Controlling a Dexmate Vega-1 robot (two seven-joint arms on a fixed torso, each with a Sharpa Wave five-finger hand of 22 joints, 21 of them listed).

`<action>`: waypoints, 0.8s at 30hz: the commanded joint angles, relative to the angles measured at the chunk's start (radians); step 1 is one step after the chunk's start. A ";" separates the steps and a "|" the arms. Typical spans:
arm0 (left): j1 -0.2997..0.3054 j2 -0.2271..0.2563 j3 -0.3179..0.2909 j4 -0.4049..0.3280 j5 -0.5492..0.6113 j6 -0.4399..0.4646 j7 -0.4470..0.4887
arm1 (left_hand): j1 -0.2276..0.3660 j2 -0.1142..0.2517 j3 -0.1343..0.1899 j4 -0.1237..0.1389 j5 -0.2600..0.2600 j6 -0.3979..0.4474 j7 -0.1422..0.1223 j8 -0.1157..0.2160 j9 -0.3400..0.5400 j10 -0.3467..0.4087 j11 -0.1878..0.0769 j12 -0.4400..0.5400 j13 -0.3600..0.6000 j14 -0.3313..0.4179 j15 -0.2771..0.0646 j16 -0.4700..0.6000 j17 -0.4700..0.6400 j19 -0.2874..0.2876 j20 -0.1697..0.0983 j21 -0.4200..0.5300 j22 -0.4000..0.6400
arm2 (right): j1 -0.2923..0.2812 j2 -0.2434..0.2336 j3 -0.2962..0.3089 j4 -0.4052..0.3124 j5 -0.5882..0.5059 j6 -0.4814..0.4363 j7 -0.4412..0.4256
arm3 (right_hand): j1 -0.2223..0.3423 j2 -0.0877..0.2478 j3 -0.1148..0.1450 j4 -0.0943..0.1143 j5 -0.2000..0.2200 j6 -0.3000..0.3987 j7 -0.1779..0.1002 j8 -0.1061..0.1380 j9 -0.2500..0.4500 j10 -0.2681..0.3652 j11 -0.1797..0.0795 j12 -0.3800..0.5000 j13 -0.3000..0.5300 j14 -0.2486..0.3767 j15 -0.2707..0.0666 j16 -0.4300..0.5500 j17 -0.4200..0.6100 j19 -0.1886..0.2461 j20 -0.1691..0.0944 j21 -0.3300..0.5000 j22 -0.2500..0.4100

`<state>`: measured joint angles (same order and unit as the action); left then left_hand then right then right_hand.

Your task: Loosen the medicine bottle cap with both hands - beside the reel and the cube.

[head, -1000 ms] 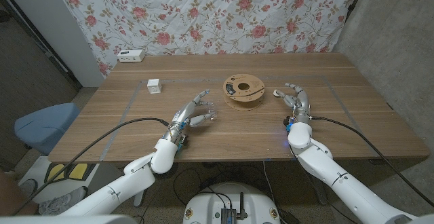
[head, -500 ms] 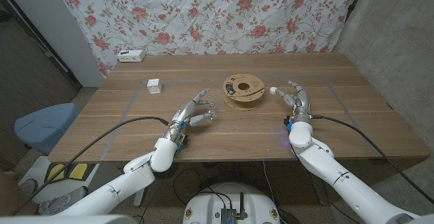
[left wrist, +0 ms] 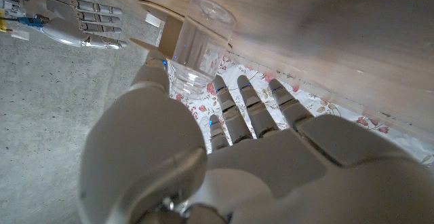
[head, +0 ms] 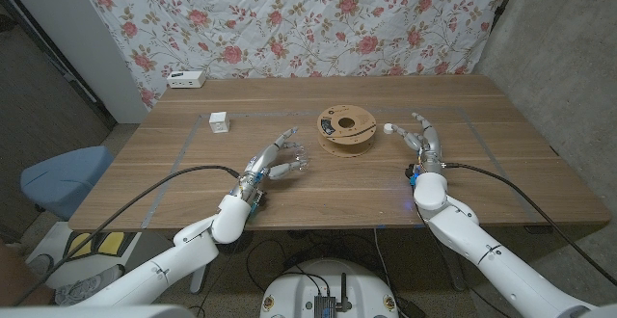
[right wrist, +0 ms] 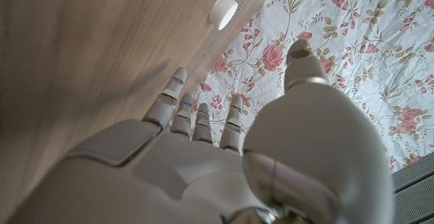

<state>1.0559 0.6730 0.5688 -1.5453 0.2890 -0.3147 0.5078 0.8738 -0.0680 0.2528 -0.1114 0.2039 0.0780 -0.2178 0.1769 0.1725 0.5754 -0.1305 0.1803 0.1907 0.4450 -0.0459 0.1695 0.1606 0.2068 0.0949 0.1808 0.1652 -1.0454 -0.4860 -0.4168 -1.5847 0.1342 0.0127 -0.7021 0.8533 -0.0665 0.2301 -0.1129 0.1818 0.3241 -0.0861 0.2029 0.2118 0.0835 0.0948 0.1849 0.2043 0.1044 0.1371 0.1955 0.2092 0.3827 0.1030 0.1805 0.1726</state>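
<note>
Left of frame centre: left hand (head: 278,160) open beside clear medicine bottle (left wrist: 196,44), letting it go, apparently. White cap (head: 388,128) lay separate on table beside reel (head: 346,128); right hand (head: 422,137) near it, fingers spread, empty. Cube (head: 220,122) upper left.

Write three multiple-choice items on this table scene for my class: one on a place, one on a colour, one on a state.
1. Where is the cap?
A) on the floor
B) on the table, between the reel and the right hand
C) atop the reel

2. What colour is the cube?
A) white
B) red
C) black

3. What is the left hand doing?
A) letting go of the bottle
B) resting on the reel
C) holding the cube

Key:
1 B: the cap lies on the wood, apart from the right hand's fingers.
2 A: the cube shows white against the wood.
3 A: the left hand's fingers are open beside the clear, uncapped bottle.
</note>
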 commanded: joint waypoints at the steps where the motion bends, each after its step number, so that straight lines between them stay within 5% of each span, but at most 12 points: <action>1: 0.013 0.025 -0.019 -0.024 -0.041 -0.008 -0.051 | -0.021 -0.003 -0.013 0.004 0.009 -0.007 -0.002 0.002 0.003 -0.027 0.003 -0.001 -0.001 -0.019 -0.050 -0.001 0.004 -0.015 -0.002 -0.001 0.005 | -0.006 -0.004 0.002 -0.011 0.004 0.002 0.012 | -0.015 -0.001 -0.006 0.002 0.010 -0.027 -0.032 -0.012 -0.004 -0.011 0.000 0.008 0.002 -0.006 0.002 -0.001 -0.001 -0.007 0.003 0.002 -0.001; 5: 0.024 0.031 -0.030 -0.040 -0.051 0.000 -0.057 | -0.031 -0.006 -0.020 0.007 0.010 -0.008 -0.002 0.003 0.003 -0.041 0.001 -0.001 -0.002 -0.033 -0.049 -0.002 0.004 -0.026 -0.006 -0.002 0.005 | -0.006 -0.007 0.001 -0.017 0.003 -0.001 0.016 | -0.026 0.002 -0.009 -0.002 0.013 -0.047 0.005 -0.016 -0.011 -0.019 0.007 0.010 -0.001 -0.017 0.005 0.001 -0.004 -0.014 -0.002 0.007 -0.001; 13: 0.042 0.048 -0.054 -0.075 -0.067 0.005 -0.069 | -0.057 -0.007 -0.036 0.016 0.016 -0.011 -0.002 0.004 0.003 -0.083 0.013 0.000 -0.002 -0.075 -0.024 -0.003 0.005 -0.050 0.004 -0.003 0.005 | -0.019 -0.031 0.010 -0.057 0.021 -0.015 0.050 | -0.054 0.004 -0.017 0.008 0.011 -0.082 0.008 -0.024 -0.015 -0.041 0.011 0.005 -0.002 -0.046 0.016 -0.005 -0.003 -0.039 -0.004 0.002 -0.001; 16: 0.048 0.054 -0.067 -0.085 -0.078 0.000 -0.072 | -0.065 -0.004 -0.041 0.018 0.020 -0.012 -0.002 0.004 0.003 -0.112 0.019 -0.001 -0.003 -0.106 -0.026 -0.003 0.005 -0.073 0.001 -0.005 0.005 | -0.025 -0.043 0.014 -0.076 0.023 -0.026 0.058 | -0.078 0.005 -0.025 0.014 0.011 -0.126 -0.013 -0.028 -0.017 -0.063 0.025 0.003 -0.004 -0.075 0.017 -0.008 -0.004 -0.062 -0.014 0.000 -0.002; 20: 0.053 0.055 -0.083 -0.089 -0.100 -0.026 -0.075 | -0.074 -0.002 -0.047 0.021 0.023 -0.014 -0.002 0.004 0.003 -0.138 0.032 -0.001 -0.003 -0.131 -0.015 -0.003 0.005 -0.087 -0.001 -0.004 0.005 | -0.034 -0.058 0.020 -0.098 0.027 -0.034 0.071 | -0.090 0.007 -0.028 0.014 0.011 -0.145 0.019 -0.025 -0.020 -0.068 0.031 0.005 -0.006 -0.097 0.017 -0.010 -0.006 -0.095 -0.033 -0.005 -0.004; 24: 0.056 0.051 -0.096 -0.094 -0.096 -0.040 -0.064 | -0.079 0.000 -0.050 0.022 0.025 -0.017 -0.002 0.003 0.003 -0.147 0.032 0.001 -0.003 -0.144 -0.012 -0.003 0.005 -0.090 -0.007 -0.002 0.005 | -0.041 -0.071 0.026 -0.114 0.031 -0.032 0.083 | -0.094 0.008 -0.029 0.014 0.011 -0.154 0.016 -0.025 -0.020 -0.062 0.037 0.009 -0.007 -0.108 0.009 -0.011 -0.007 -0.102 -0.047 -0.004 -0.004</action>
<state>1.0975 0.7190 0.5072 -1.6171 0.2145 -0.3227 0.4421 0.8054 -0.0680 0.2090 -0.0897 0.2233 0.0673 -0.2177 0.1769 0.1719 0.4324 -0.0985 0.1803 0.1860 0.3090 -0.0391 0.1696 0.1606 0.1216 0.0917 0.1769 0.1652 -1.0682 -0.5240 -0.4049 -1.6513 0.1525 -0.0072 -0.6514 0.7654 -0.0573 0.2040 -0.1008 0.1896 0.1746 -0.0678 0.1774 0.1903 0.0192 0.1234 0.1888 0.1951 0.0088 0.1472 0.1879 0.1997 0.2882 0.0643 0.1805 0.1670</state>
